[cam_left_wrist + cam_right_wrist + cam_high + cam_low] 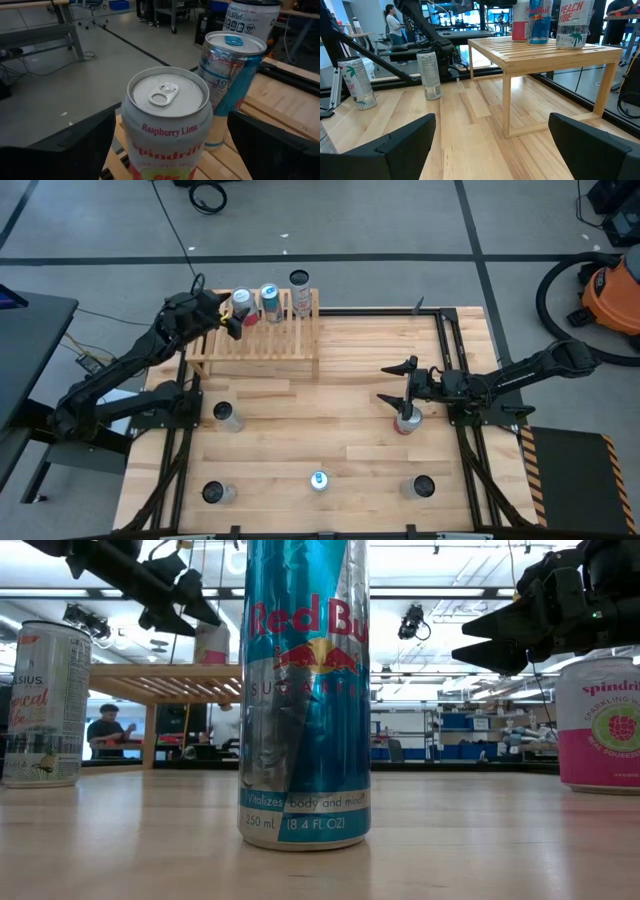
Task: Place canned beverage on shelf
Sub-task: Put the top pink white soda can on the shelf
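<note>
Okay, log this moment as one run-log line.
left gripper: open around Spindrift can on shelf | shelf: three cans | right gripper: open, above can on table

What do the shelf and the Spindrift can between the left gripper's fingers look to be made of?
The shelf looks like pale natural wood with a matte finish: visible grain, thin parallel slats on top, square legs. The Spindrift can looks like thin metal, probably aluminium: a bare silvery lid with a pull tab, and a printed white wall. The left gripper stands open around it.
</note>
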Controlling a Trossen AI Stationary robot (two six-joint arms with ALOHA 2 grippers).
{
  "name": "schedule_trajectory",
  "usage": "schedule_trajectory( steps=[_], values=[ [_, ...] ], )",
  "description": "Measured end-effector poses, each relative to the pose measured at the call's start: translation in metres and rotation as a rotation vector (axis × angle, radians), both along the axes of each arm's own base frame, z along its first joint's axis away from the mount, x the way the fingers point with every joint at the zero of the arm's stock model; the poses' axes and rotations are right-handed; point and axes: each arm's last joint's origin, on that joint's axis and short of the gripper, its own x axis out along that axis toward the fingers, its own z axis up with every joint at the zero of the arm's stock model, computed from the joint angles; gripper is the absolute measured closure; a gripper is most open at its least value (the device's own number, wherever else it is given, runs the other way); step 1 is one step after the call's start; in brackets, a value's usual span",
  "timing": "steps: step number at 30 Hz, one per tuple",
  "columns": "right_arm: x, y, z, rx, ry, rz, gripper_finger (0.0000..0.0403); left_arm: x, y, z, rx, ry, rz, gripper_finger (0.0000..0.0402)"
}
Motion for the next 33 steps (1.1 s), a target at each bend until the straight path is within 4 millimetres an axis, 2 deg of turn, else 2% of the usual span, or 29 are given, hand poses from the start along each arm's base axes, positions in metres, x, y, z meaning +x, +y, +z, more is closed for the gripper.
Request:
schedule_trajectory(
  steps=[15, 27, 33],
  values=[
    [0.000, 0.000, 0.000, 0.000, 0.000, 0.000, 0.0004, 0.006, 0.014, -0.011, -0.065, 0.009, 0.019, 0.0020],
    [0.000, 0.000, 0.000, 0.000, 0.000, 0.000, 0.0004, 0.006, 0.014, -0.010, -0.076, -0.008, 0.038, 0.0098],
    [0.000, 0.000, 0.000, 0.000, 0.000, 0.000, 0.0004, 0.011, 0.009, -0.010, -0.083, -0.024, 0.099, 0.0101]
  ],
)
